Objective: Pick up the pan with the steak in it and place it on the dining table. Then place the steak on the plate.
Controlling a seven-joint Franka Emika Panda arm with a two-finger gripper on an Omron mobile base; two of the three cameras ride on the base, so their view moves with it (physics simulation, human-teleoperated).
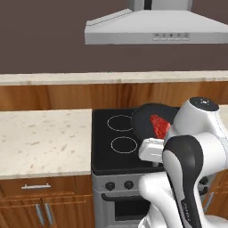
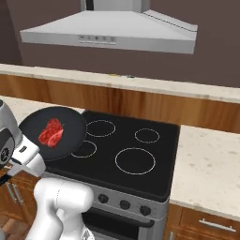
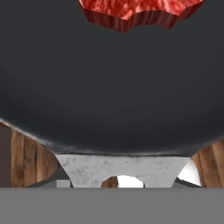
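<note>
In front of the middle of the black stovetop point(image 2: 126, 150), the pan point(image 2: 54, 133) hangs off the surface with the steak point(image 2: 50, 132) lying near its middle. The tool point(image 2: 21, 157) sits at the pan's near rim, where the handle comes out, so the pan reaches away from it toward the burners. From the hand view the pan point(image 3: 109, 83) is right in front of the camera, the steak point(image 3: 138, 11) at the far side, and the pale metallic handle end point(image 3: 120, 168) runs straight down toward the tool; the fingers themselves are hidden, so I cannot tell how they stand, though the pan seems carried there by its handle.

The left base view shows the pan point(image 1: 144, 120) and steak point(image 1: 159, 126) partly behind the white arm, with the speckled counter point(image 1: 42, 142) to the left of the stove and the range hood point(image 1: 156, 26) overhead. The right base view shows most of the pan clear of the arm, all four burner rings, and another stretch of counter point(image 2: 211, 164) to the right.
</note>
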